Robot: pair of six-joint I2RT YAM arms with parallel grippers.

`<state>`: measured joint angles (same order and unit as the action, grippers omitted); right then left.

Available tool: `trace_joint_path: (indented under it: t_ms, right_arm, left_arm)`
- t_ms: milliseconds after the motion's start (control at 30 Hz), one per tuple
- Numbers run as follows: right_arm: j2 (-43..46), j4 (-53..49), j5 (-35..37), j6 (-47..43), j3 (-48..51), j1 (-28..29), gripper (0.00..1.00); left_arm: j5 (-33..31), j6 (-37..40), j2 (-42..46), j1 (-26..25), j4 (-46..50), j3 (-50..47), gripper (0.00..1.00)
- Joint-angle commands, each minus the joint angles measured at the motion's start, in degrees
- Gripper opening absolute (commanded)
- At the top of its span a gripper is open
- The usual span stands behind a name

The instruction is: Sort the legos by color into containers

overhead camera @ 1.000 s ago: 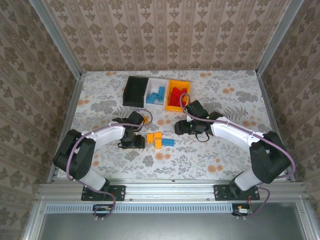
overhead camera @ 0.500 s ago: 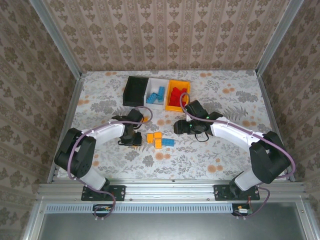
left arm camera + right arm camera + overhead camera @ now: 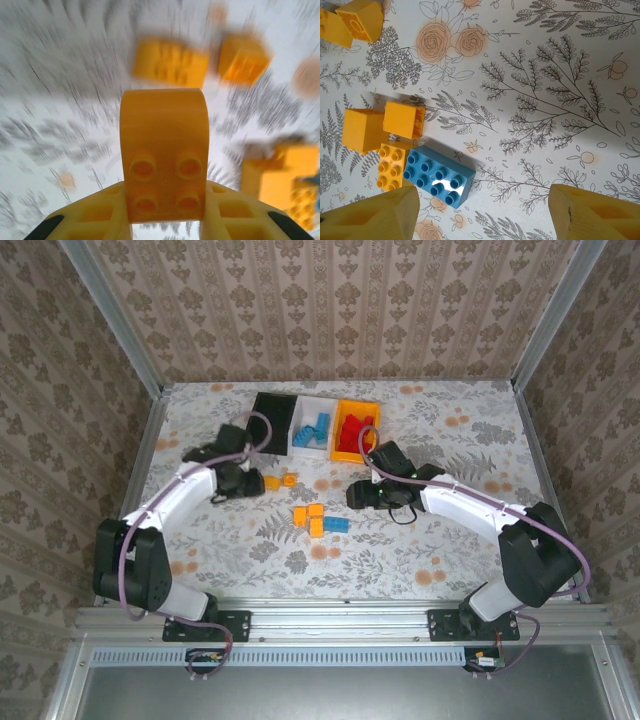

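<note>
Near black bin [image 3: 272, 420], left hand [image 3: 162, 217] pinching orange lego [image 3: 162, 150]; right hand [image 3: 482, 215] spread near blue lego [image 3: 439, 176].

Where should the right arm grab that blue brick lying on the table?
Come straight down from above and pinch the blue brick across its two long sides: it lies flat, studs up, and a yellow brick sits against one short end.

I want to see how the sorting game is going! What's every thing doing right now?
left tool, shut on a yellow-orange brick
right tool, open, empty, above the table
black bin, no bricks seen inside
white bin, holding light blue bricks
orange bin, holding red bricks
light blue brick, loose on the table, studs up
other yellow-orange bricks, loose on the table, unsorted
</note>
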<state>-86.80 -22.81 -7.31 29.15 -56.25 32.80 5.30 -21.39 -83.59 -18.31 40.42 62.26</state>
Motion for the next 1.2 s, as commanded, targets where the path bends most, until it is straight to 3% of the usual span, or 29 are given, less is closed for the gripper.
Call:
trace_joint_path:
  t_ms: [0, 400, 833, 1000, 1167]
  right_arm:
    - [-1.3, 0.5, -1.2, 1.5, -0.8, 0.8, 0.7]
    - [1.0, 0.2, -0.6, 2.7, 2.9, 1.3, 0.7]
    - [3.4, 0.7, 1.5, 6.7, 8.1, 4.7, 0.7]
    - [2.8, 0.2, 2.8, 7.4, 7.8, 6.5, 0.7]
    - [2.7, -1.1, 4.4, 7.6, 7.1, 8.1, 0.71]
  left_arm:
    - [2.7, 5.7, -2.8, 2.5, 4.2, 9.1, 0.28]
    - [4.2, 10.2, -26.6, 5.0, 10.2, 39.8, 0.28]
    - [2.2, 14.2, -49.5, 5.7, 17.6, 65.0, 0.29]
    - [2.5, 14.5, -54.5, 5.8, 19.1, 70.9, 0.3]
    - [2.8, 14.4, -57.6, 5.9, 20.3, 74.0, 0.4]
